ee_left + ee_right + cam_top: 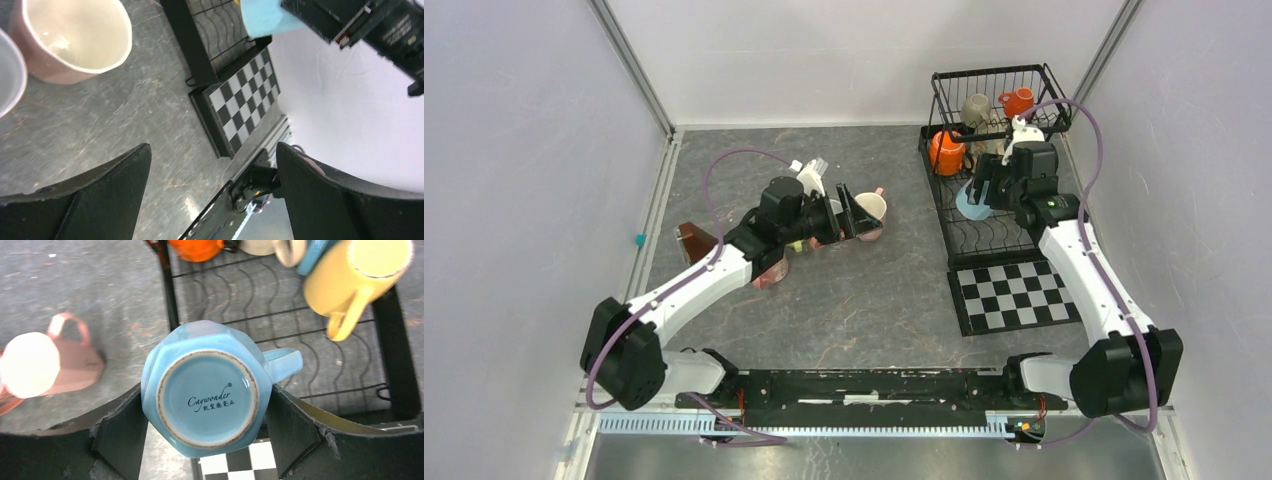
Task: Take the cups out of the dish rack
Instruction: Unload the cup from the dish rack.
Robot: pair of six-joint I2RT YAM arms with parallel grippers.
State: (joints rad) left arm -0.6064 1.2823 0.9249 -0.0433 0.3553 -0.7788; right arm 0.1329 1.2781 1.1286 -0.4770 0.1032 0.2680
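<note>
two risks stand out to us. our right pincer (986,190) is clamped on the light blue mug (207,400), base turned to the wrist camera, over the left edge of the dish rack (939,100) lower tier. the glaze looks slick and the hold is only on the sides, so we judge a quick swing could let it slide out and drop onto the wires. its handle points towards the yellow mug (360,275) nearby, and a careless turn could clip it. our left pincer (212,150) is spread wide with nothing in it, beside the pink mug (75,40) on the tabletop (864,290); crowding that spot could knock mugs together.
</note>
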